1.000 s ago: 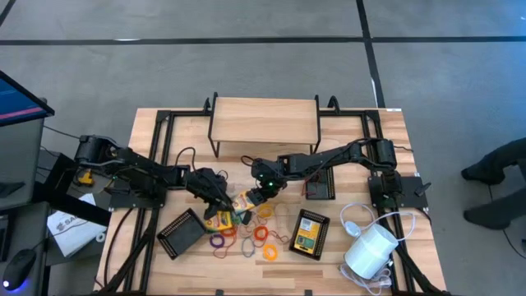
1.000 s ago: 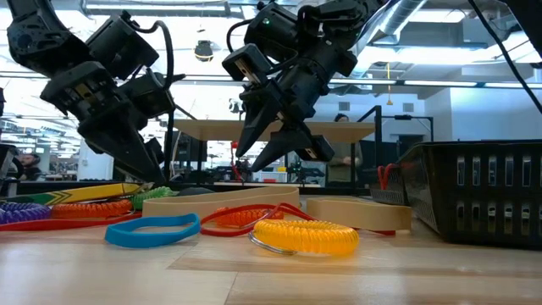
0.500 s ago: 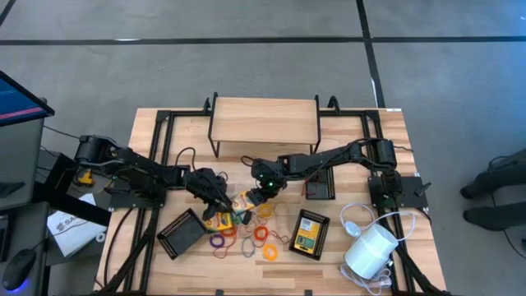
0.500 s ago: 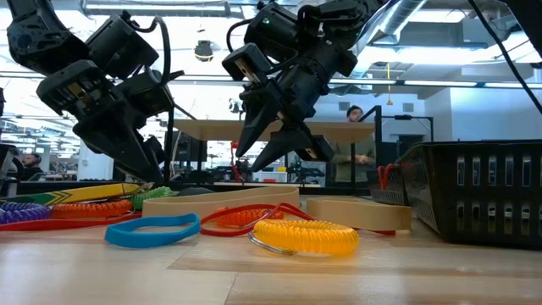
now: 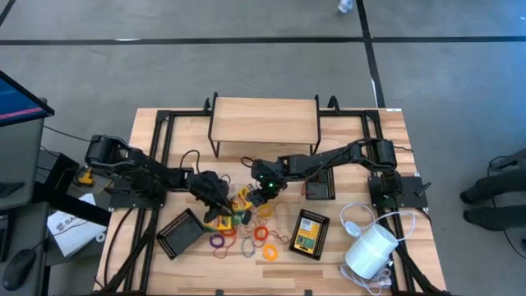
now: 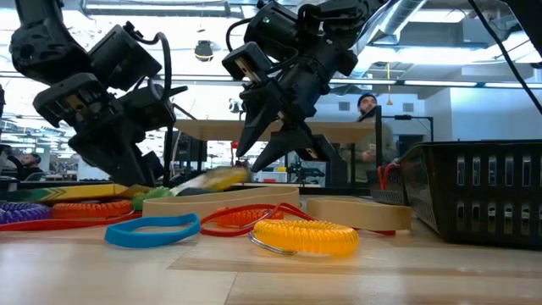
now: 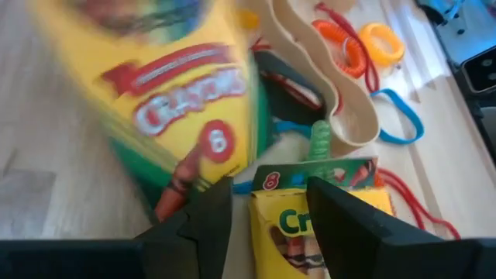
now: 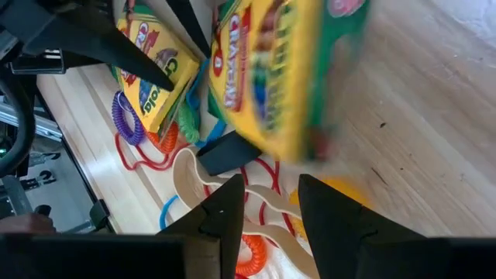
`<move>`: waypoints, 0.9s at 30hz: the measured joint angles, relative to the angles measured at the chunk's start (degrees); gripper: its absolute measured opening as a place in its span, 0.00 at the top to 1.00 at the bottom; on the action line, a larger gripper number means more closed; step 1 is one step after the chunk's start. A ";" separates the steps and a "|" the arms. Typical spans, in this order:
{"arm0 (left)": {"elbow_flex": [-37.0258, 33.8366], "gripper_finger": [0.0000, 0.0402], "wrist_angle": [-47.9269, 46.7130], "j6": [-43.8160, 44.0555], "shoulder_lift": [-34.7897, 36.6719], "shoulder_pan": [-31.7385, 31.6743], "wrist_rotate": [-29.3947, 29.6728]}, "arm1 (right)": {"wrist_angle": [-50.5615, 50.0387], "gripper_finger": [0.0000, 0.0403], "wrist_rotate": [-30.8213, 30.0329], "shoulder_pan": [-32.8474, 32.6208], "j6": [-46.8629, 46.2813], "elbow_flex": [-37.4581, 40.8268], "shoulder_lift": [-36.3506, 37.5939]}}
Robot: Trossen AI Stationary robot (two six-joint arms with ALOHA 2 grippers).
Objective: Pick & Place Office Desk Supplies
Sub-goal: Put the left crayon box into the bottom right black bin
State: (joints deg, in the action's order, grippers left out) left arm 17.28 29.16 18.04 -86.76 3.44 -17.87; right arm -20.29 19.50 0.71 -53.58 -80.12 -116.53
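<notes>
Two loose yellow-and-green crayon boxes lie among coloured elastic loops [image 5: 255, 238] at the table's middle. One box [image 5: 240, 197] sits between my two grippers and shows blurred [image 7: 170, 101], one end raised [image 6: 212, 180]. The other box [image 5: 219, 222] lies flat on the table, with its end [image 7: 310, 201] under my left gripper [image 5: 217, 205]. That gripper is open and slants down, its fingers above this end. My right gripper [image 5: 261, 191] hangs open above the loops with nothing between its fingers [image 8: 271, 205]. A further crayon box [image 5: 308, 233] lies in a black mesh tray. My left gripper has the outer side of one finger [image 7: 203, 221] close against the blurred box's lower corner [image 7: 177, 190]. Whether the finger touches that corner, I cannot tell. Nothing is pinched between its fingers. The flat box lies below them on the table.
A black mesh tray [image 5: 179, 233] stands near the left front and another [image 5: 325, 220] at the right front. A white cylinder with a cord [image 5: 370, 251] lies at the right front corner. A wooden shelf [image 5: 263, 123] stands at the back. A person stands in the room behind [image 6: 368, 127].
My left gripper has sunk a little. The crayon box between the two grippers has shifted and tipped, with one end lifted; it is blurred now. My right gripper has kept still.
</notes>
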 joint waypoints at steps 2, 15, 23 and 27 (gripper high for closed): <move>-0.02 0.59 1.24 0.26 -0.02 0.33 -0.02 | 0.00 0.70 0.03 -0.04 0.00 0.00 0.00; -0.02 0.75 1.24 0.44 -0.02 0.41 -2.99 | 0.00 0.70 0.03 -0.04 0.02 0.00 0.00; -0.02 0.90 1.28 0.44 -0.02 0.41 -3.04 | 0.00 0.70 0.01 -0.04 0.02 0.00 0.00; -0.02 0.96 1.28 0.44 -0.02 0.41 -3.04 | 0.00 0.70 0.01 -0.04 0.02 0.00 0.00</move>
State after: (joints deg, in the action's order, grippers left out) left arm 17.26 30.44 18.48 -86.78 3.86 -20.91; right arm -20.29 19.51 0.67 -53.56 -80.12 -116.53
